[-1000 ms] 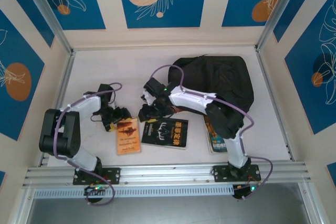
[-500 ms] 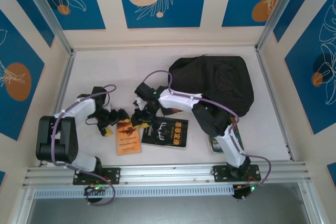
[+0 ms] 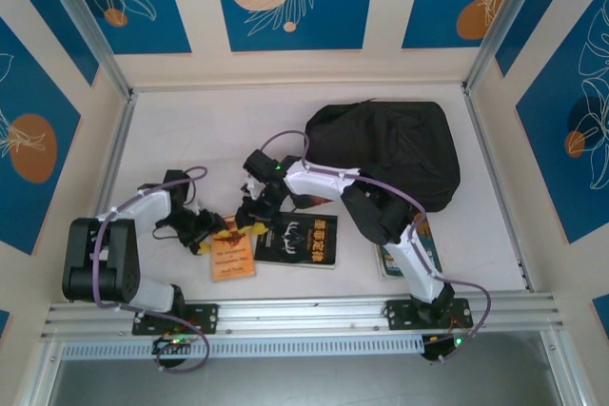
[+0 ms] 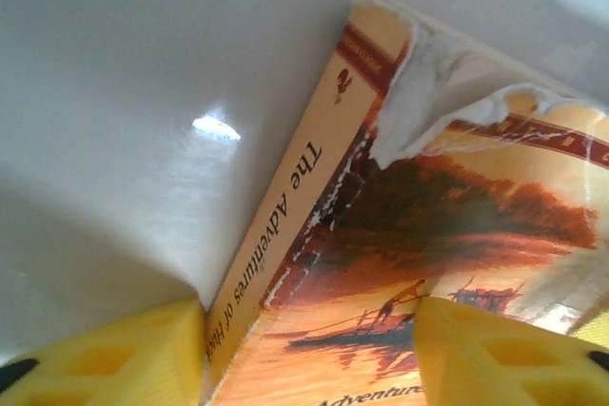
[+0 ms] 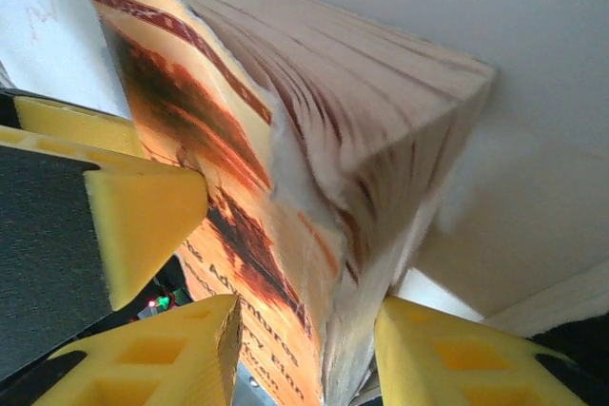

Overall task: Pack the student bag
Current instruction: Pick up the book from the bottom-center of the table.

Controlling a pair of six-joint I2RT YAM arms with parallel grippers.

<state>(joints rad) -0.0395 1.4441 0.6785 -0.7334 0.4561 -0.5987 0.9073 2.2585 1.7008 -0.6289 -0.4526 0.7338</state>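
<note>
The student bag (image 3: pixel 390 151), a big black backpack, lies at the back right of the table. An orange paperback (image 3: pixel 232 248) lies front left, with a torn upper cover (image 4: pixel 447 92). My left gripper (image 3: pixel 216 231) (image 4: pixel 309 330) straddles its spine edge, one yellow finger (image 4: pixel 114 358) against the spine and the other (image 4: pixel 495 354) on the cover. My right gripper (image 3: pixel 249 219) (image 5: pixel 304 339) is part open around the book's far corner, across the cover (image 5: pixel 219 187) and the page edges. The left gripper's finger (image 5: pixel 124 216) also presses on that cover.
A black book (image 3: pixel 301 241) lies just right of the orange one, close under the right arm. Another book (image 3: pixel 398 256) lies partly under the right arm's lower link. Metal rails (image 3: pixel 304 311) run along the near edge, and white walls enclose the table.
The right gripper has slid left from the black book to the orange book's corner. The left gripper has come forward onto the spine edge and its jaws have narrowed.
</note>
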